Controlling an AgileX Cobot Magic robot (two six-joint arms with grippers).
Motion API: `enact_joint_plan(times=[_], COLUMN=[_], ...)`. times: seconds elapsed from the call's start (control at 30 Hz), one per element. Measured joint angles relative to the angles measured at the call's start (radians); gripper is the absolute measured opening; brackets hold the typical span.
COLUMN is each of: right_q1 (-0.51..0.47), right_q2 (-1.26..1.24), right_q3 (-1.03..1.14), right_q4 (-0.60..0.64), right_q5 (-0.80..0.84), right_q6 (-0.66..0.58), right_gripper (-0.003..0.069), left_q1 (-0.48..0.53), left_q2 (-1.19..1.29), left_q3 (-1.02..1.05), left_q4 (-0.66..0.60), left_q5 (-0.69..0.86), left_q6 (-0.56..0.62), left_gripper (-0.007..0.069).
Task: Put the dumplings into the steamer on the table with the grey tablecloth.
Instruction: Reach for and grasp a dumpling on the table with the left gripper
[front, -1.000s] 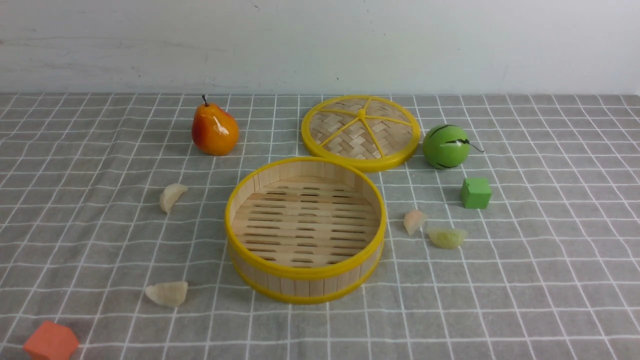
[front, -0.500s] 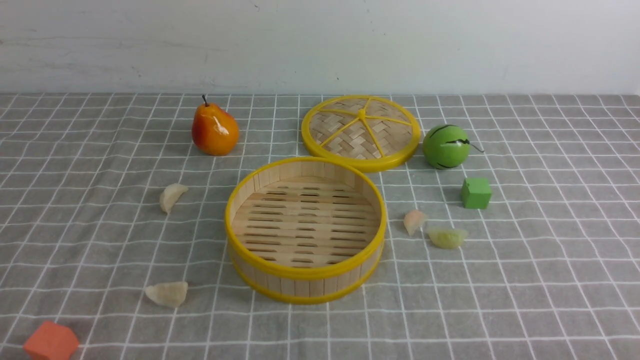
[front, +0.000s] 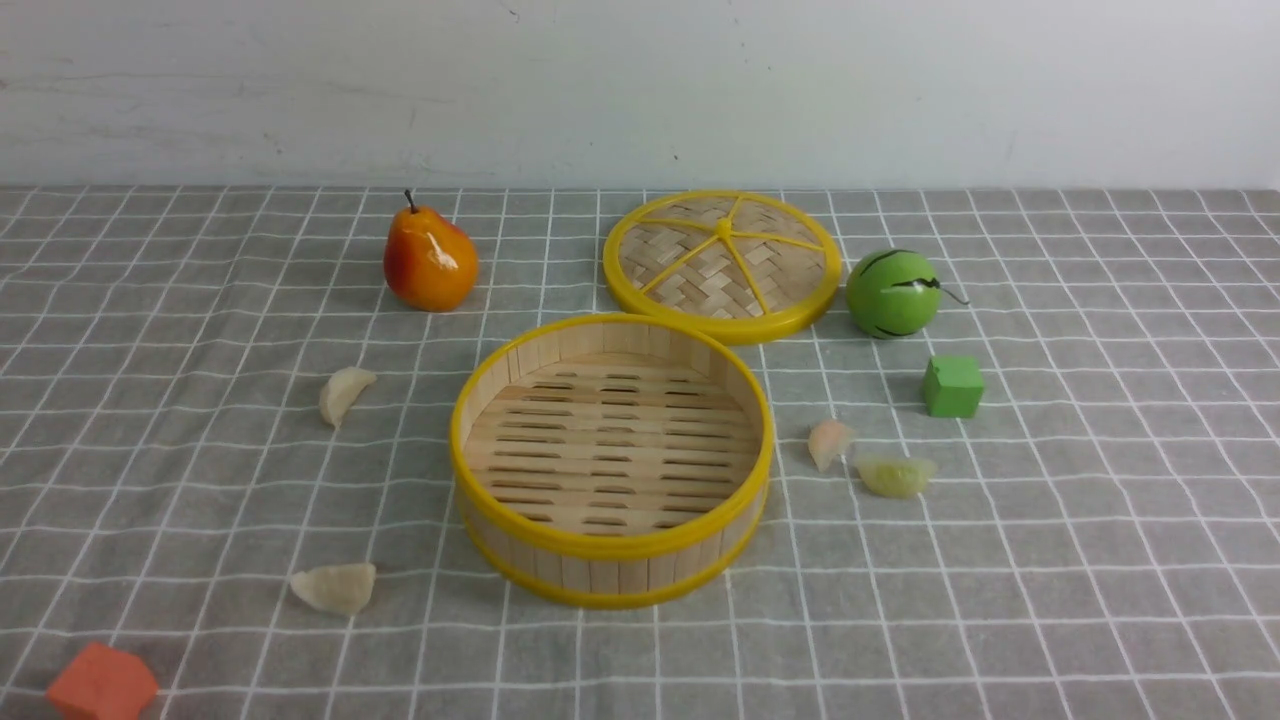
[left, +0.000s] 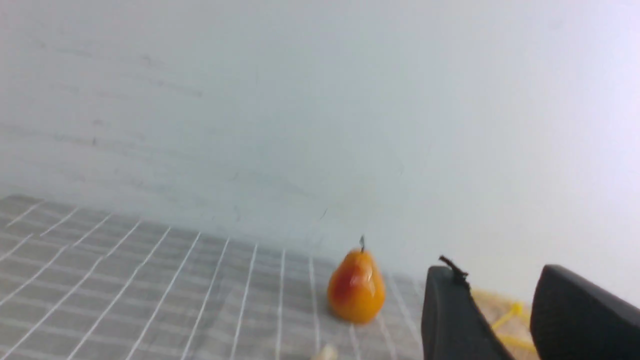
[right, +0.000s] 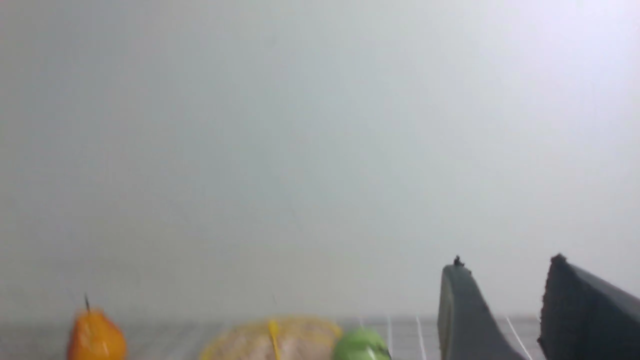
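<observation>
- So the steamer (front: 612, 575) sits roughly mid-table on the grey tablecloth (front: 1080, 610), slatted floor showing. Clock directions below are from it in the front view, 12 being the far side.
- All four dumplings are out on the cloth: one cream dumpling (front: 345, 396) at 10 o'clock, the other cream dumpling (front: 338, 588) at 8.
- The pink dumpling (front: 829, 443) is near the rim at 3 o'clock, with the green dumpling (front: 897, 476) just beside it, farther out the same way.
- Woven lid (front: 690, 265) lies flat at 1 o'clock, pear (front: 431, 260) at 11, green round fruit (front: 892, 293) at 2.
- Green cube (front: 953, 387) is between 2 and 3, orange cube (front: 103, 683) way out at 8.
- Left gripper (left: 496, 270) has its fingers spread, nothing pinched.
- Right gripper (right: 509, 262) is the same deal, a gap between its fingertips and nothing in it.
</observation>
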Motion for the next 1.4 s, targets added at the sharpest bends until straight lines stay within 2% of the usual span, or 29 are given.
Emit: enact_joint_plan(times=[0.1, 0.17, 0.27, 0.33, 0.4, 0.43, 0.53, 0.6, 0.63, 0.67, 0.8, 0.93, 1.03, 1.1, 1.2, 1.33, 1.4], right_q1=[0.0, 0.0, 0.0, 0.0, 0.0, 0.0, 0.0, 0.0, 0.0, 0.0, 0.0, 0.0, 0.0, 0.0, 0.0, 0.0, 0.0], right_q2=[0.0, 0.0, 0.014, 0.084, 0.167, 0.221, 0.387, 0.516, 0.529, 0.634, 0.857, 1.001, 1.053, 1.06, 1.064, 1.067, 1.067], right_q3=[0.0, -0.024, -0.103, -0.204, -0.285, -0.326, -0.413, -0.459, -0.459, -0.486, -0.539, -0.583, -0.631, -0.642, -0.645, -0.646, -0.646], right_q4=[0.026, 0.039, 0.045, 0.048, 0.048, 0.048, 0.044, 0.044, 0.044, 0.045, 0.078, 0.144, 0.216, 0.254, 0.295, 0.314, 0.315], right_q5=[-0.08, -0.074, -0.018, 0.048, 0.114, 0.155, 0.291, 0.436, 0.436, 0.567, 0.825, 0.907, 0.912, 0.912, 0.914, 0.914, 0.914], right_q6=[0.097, 0.125, 0.114, 0.063, 0.005, -0.03, -0.121, -0.147, -0.147, -0.15, -0.153, -0.179, -0.258, -0.312, -0.382, -0.434, -0.441], right_gripper=[0.0221, 0.0171, 0.0062, -0.0007, -0.0013, -0.0011, -0.001, -0.001, -0.001, -0.001, -0.0007, -0.0004, -0.0003, -0.0002, -0.0001, 0.0001, 0.0001], left_q1=[0.0, 0.0, 0.0, 0.0, 0.0, 0.0, -0.002, -0.021, -0.021, -0.049, -0.125, -0.148, -0.145, -0.145, -0.145, -0.145, -0.145], left_q2=[0.0, 0.0, 0.014, 0.102, 0.208, 0.277, 0.495, 0.652, 0.667, 0.784, 1.03, 1.273, 1.449, 1.565, 1.738, 1.993, 2.101], left_q3=[0.0, -0.031, -0.144, -0.306, -0.416, -0.468, -0.59, -0.666, -0.673, -0.73, -0.85, -0.98, -1.126, -1.239, -1.422, -1.704, -1.827], left_q4=[-0.041, -0.034, 0.011, 0.074, 0.101, 0.11, 0.115, 0.101, 0.099, 0.085, 0.052, 0.011, 0.004, 0.011, 0.011, 0.053, 0.084], left_q5=[-0.095, -0.108, -0.062, 0.015, 0.089, 0.126, 0.241, 0.358, 0.369, 0.458, 0.631, 0.764, 0.819, 0.856, 0.927, 1.087, 1.172], left_q6=[-0.143, -0.242, -0.26, -0.224, -0.198, -0.191, -0.192, -0.203, -0.203, -0.201, -0.167, -0.115, -0.067, -0.017, 0.053, 0.098, 0.101], left_gripper=[0.0237, 0.0225, 0.0166, 0.0076, 0.0, -0.0014, -0.0014, -0.0014, -0.0014, -0.0014, -0.0014, -0.0014, -0.0014, 0.0004, 0.0088, 0.029, 0.0363])
